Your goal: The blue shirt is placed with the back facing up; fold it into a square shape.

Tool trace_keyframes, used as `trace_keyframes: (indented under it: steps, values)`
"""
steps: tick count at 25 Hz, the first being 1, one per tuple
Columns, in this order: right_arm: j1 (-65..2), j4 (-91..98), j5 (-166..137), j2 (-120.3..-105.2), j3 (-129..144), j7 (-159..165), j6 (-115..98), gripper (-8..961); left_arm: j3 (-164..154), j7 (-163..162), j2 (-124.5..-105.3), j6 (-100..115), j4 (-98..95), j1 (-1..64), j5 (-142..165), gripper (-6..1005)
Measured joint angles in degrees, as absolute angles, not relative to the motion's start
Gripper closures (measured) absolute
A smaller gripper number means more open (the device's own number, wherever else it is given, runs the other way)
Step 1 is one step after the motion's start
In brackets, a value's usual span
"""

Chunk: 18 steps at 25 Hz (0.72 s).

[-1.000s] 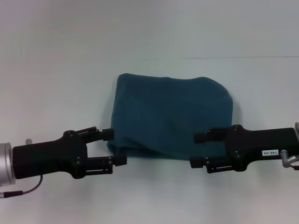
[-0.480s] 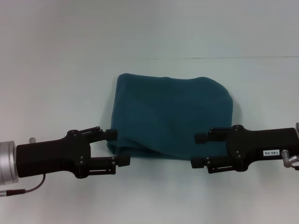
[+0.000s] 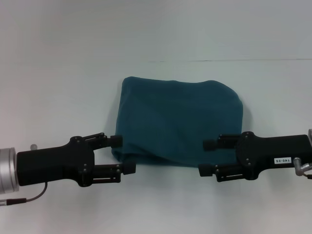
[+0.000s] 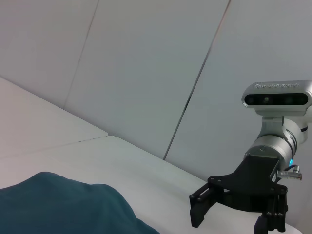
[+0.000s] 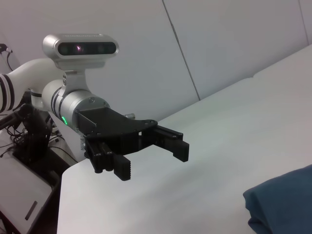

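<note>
Nearest the robot, the left gripper (image 3: pixel 122 154) and the right gripper (image 3: pixel 208 157) hang at the shirt's near edge, one at each near corner, both with fingers spread and holding nothing. In the head view the left one's fingertips frame the near left corner of the shirt (image 3: pixel 180 122), and the right one's tips overlap the cloth near the near right corner; whether either touches the fabric I cannot tell from above, though the wrist views suggest both ride a little above the worktop (image 3: pixel 156 204). The shirt lies in the middle of the worktop as a compact, roughly rectangular bundle, its far edge rounded and puffed, its near left corner showing a lapped fold. It already looks folded, so the step in hand is likely the last one: either releasing after the final fold or squaring up the bundle. If more is wanted, the next move calls for both grippers to close on the near edge together and carry it evenly toward the far edge, keeping the layers from sliding.
</note>
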<state>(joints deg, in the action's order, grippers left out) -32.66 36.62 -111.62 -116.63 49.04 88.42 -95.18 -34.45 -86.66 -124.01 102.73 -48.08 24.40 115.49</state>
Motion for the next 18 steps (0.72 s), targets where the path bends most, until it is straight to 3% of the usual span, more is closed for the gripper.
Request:
trace_keyframes:
  steps: [18]
  values:
    - [-32.6,36.7,-111.6,-116.85,49.1,88.4,-95.2,96,-34.5,-87.4,-124.01,103.1,-47.9,24.4,115.5,119]
